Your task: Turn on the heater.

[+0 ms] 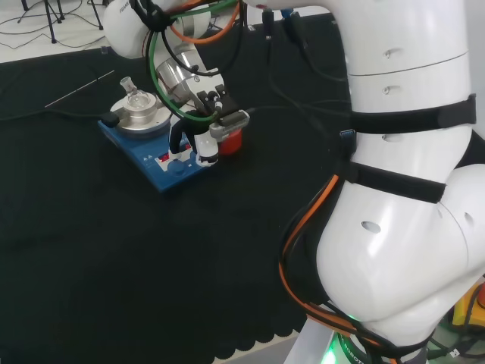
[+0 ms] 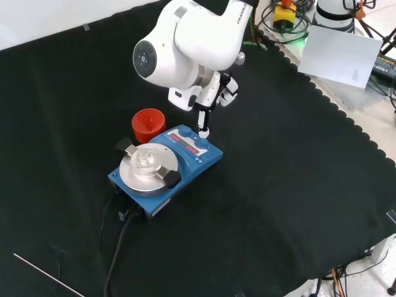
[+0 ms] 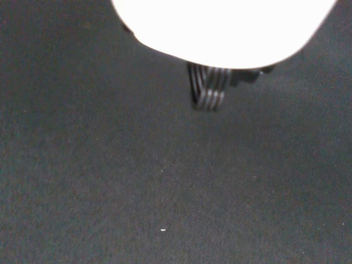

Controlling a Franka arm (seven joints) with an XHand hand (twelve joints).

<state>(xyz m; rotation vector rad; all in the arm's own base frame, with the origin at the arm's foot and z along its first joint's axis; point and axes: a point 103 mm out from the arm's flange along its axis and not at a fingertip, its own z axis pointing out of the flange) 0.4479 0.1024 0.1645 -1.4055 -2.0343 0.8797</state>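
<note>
A blue heater (image 1: 163,163) (image 2: 185,162) stands on the black cloth, with a round silver plate (image 1: 140,117) (image 2: 147,168) on top. A small clear glass flask (image 1: 136,96) sits on the plate. The hand (image 1: 198,136) (image 2: 213,93) hangs over the heater's front panel, where red displays and blue knobs (image 2: 201,143) show. One straight finger (image 2: 202,122) points down, and its tip is at or just above the knob at the panel's end. In the wrist view there is black cloth, a blurred white part of the hand (image 3: 220,27) and a dark ribbed part below it.
A red ribbed ring stand (image 1: 232,142) (image 2: 148,125) stands right beside the heater. A black cable (image 2: 120,241) runs from the heater toward the front view's bottom. A thin metal rod (image 1: 79,89) (image 2: 49,276) lies on the cloth. A white sheet (image 2: 339,52) lies beyond the cloth's edge.
</note>
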